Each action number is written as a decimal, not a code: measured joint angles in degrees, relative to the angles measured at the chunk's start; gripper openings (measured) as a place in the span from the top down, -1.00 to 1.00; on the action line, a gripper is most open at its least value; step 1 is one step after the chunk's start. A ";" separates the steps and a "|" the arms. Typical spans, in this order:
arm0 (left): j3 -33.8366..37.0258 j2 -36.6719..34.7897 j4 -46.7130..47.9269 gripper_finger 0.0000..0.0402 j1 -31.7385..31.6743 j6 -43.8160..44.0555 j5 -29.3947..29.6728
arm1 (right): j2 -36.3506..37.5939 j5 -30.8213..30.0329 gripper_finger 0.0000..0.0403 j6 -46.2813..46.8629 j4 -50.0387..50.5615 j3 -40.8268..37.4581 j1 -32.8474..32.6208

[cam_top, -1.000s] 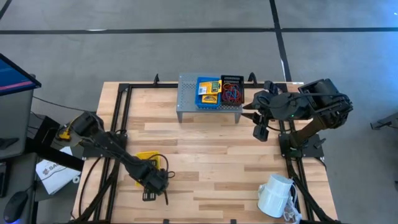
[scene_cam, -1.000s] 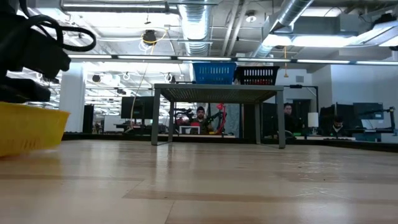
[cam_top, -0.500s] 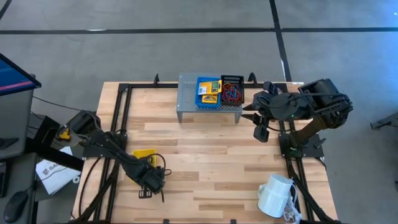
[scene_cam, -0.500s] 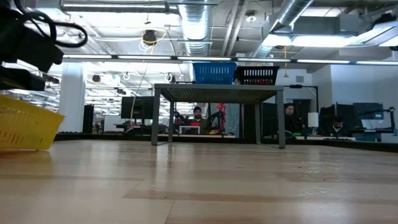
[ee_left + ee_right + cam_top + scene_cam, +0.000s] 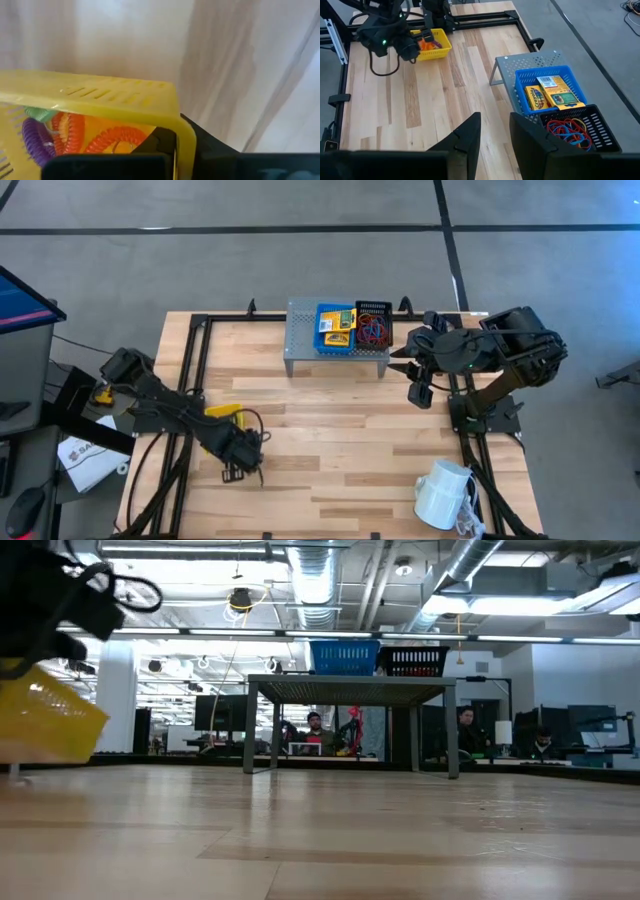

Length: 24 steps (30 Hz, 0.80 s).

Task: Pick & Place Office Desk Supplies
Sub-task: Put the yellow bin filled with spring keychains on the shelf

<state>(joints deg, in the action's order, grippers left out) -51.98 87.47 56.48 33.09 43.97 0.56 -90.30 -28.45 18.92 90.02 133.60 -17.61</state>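
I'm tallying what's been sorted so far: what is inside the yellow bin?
The yellow bin holds coiled loops: orange, red, purple and green. The left end effector, shut on its wall, and the bin's own rim cover the rest, so a count isn't possible.

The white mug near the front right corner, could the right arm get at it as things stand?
Probably yes. The right gripper hangs free holding nothing, and bare table lies between it and the white mug; only its own base stands alongside.

We're looking across a pale wood-plank surface (image 5: 330, 840) into a big open office: exposed silver ducts (image 5: 318, 575) and strip lights (image 5: 300, 634) overhead, monitors (image 5: 590, 722) on distant desks, people seated (image 5: 316, 730) far back. From above, grey concrete floor (image 5: 250, 270) surrounds us, crossed by dark lines.
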 joint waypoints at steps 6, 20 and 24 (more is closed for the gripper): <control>-3.62 -4.84 7.21 1.00 -4.45 -0.12 5.97 | 0.00 -0.02 0.50 -0.01 0.00 0.00 0.00; -16.20 -9.38 11.55 1.00 -28.21 -26.25 13.41 | 0.02 0.00 0.50 -0.01 0.00 0.00 0.11; -20.53 -6.49 11.54 1.00 -34.72 -37.26 14.13 | 0.02 0.00 0.50 -0.17 0.00 0.00 0.11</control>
<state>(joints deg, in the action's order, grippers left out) -72.51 80.98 68.01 -1.62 6.71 14.69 -90.28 -28.45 18.75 90.02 133.60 -17.50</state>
